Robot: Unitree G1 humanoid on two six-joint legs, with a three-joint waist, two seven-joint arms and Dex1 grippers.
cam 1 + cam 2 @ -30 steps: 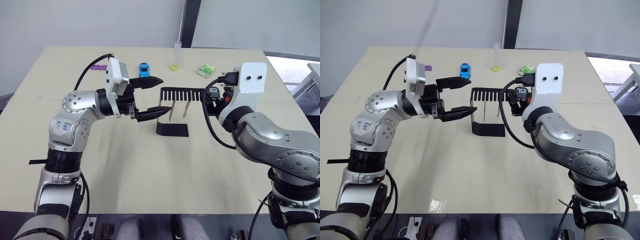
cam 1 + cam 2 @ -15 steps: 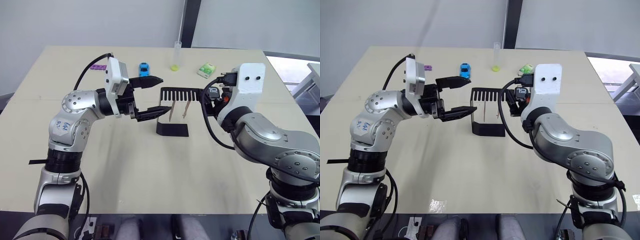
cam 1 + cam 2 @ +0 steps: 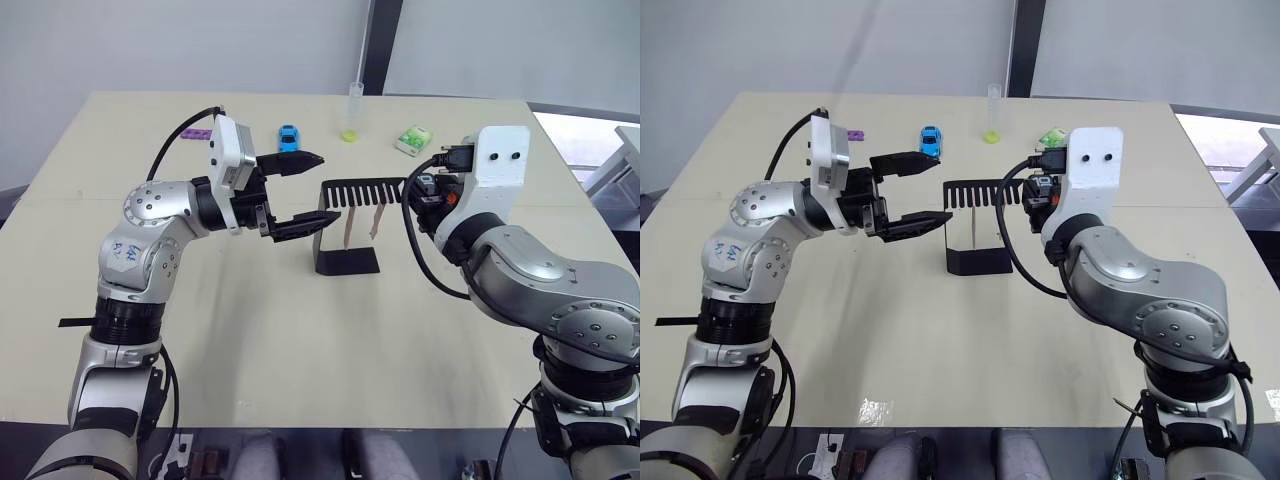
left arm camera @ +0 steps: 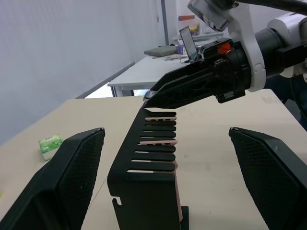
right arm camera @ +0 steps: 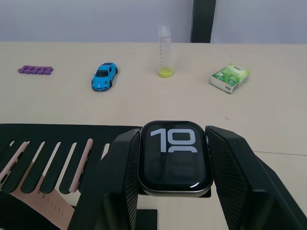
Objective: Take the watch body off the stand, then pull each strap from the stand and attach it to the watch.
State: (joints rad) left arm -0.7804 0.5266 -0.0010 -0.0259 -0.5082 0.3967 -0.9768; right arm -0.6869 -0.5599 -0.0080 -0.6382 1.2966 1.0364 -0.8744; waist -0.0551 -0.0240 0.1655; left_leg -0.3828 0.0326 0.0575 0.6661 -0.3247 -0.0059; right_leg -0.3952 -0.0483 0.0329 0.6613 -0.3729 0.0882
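Watch body (image 5: pixel 175 158) sits at the ring end of the stand's (image 3: pixel 348 262) slotted top arm, screen up with light digits, clamped on both sides between the right gripper's (image 5: pixel 175 177) jaws. Whether it is lifted free of the ring, cannot tell. Stand is upright near the middle of the table (image 3: pixel 300 360), base flat on the surface, comb arm pointing toward the right gripper. Two straps (image 3: pixel 349 226) hang side by side from slots in the comb, pale pink-tan, lower ends loose above the base; in the left wrist view their top edges show across the slots. Left gripper (image 3: pixel 305 190) is held in the air just off the stand's upright end, jaws spread wide and grasping nothing, one finger toward the far side and one toward the near side of the table, not touching it. On the far side of the table: a purple strip (image 5: pixel 35 70), a blue toy car (image 3: pixel 288 137), a clear tube (image 3: pixel 354 112) with yellow at its bottom standing upright, and a green-white box (image 3: pixel 411 139), all well apart from the stand.
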